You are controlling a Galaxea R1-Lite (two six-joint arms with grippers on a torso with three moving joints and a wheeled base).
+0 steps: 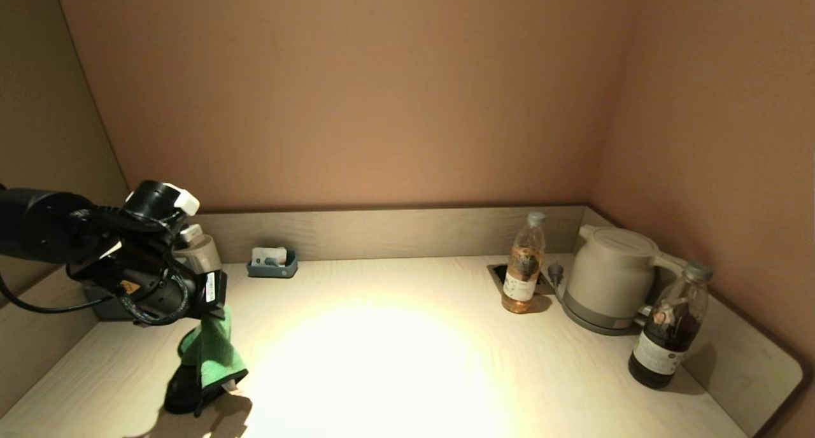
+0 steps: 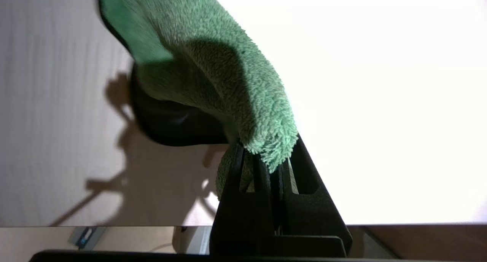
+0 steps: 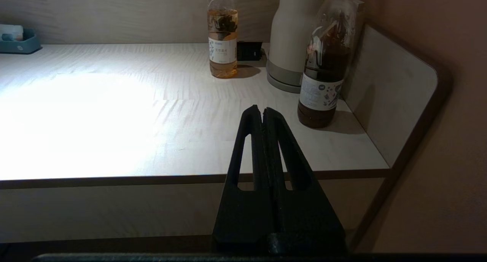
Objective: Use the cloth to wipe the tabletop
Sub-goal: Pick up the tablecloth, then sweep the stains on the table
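Observation:
The green cloth (image 1: 213, 352) with black edging hangs from my left gripper (image 1: 213, 310) over the near left of the pale wood-grain tabletop (image 1: 407, 361). Its lower end touches or nearly touches the surface, with a small white tag at the bottom. In the left wrist view the cloth (image 2: 213, 71) is pinched between the shut black fingers (image 2: 243, 186) of my left gripper (image 2: 268, 159). My right gripper (image 3: 263, 110) is shut and empty, parked off the near right edge of the tabletop (image 3: 114, 113), out of the head view.
An amber bottle (image 1: 523, 263) stands by the socket cutout (image 1: 503, 274). A white kettle (image 1: 608, 279) and a dark bottle (image 1: 668, 326) stand at the right. A grey-blue box (image 1: 272, 263) sits at the back rim (image 1: 395, 231). A bright light patch covers the middle.

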